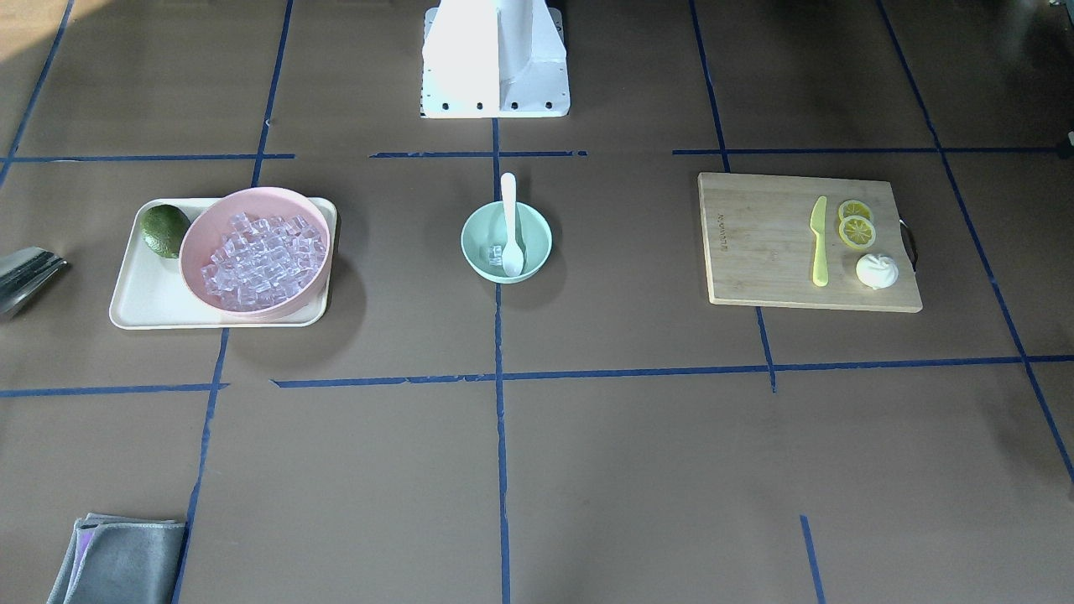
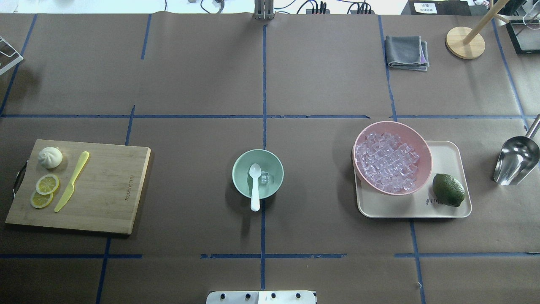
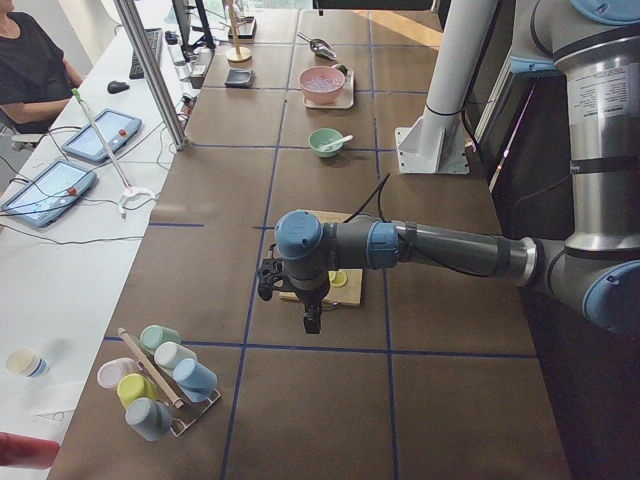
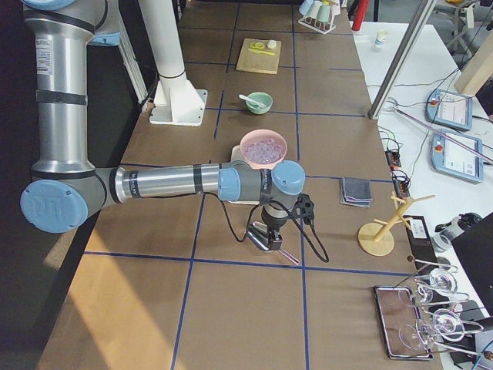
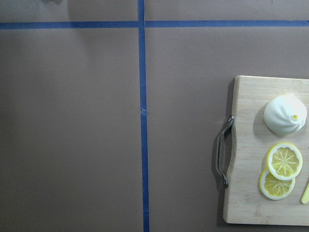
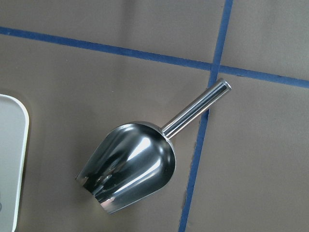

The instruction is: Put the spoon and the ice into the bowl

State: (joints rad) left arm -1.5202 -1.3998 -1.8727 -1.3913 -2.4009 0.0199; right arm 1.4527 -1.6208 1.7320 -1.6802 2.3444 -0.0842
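You see the white spoon (image 2: 255, 185) leaning in the mint-green bowl (image 2: 241, 166), its scoop beside one ice cube (image 2: 265, 177). On the robot's right, a pink bowl (image 2: 425, 154) of ice cubes (image 2: 386, 162) and a lime (image 2: 448, 190) share a cream tray (image 2: 449, 154), and a steel scoop (image 2: 515, 162) lies beyond. The print on the cutting board (image 2: 109, 185) is unreadable. You cannot tell how wide the left gripper (image 3: 312, 322) or the right gripper (image 4: 269, 231) stands.

We get bright, uneven daylight and sharp focus throughout. The white base (image 1: 495, 59) is blown out. Soft shadows hug the bowl (image 2: 257, 173). Below the right gripper (image 4: 271, 231), the scoop (image 6: 128, 166) throws glare.
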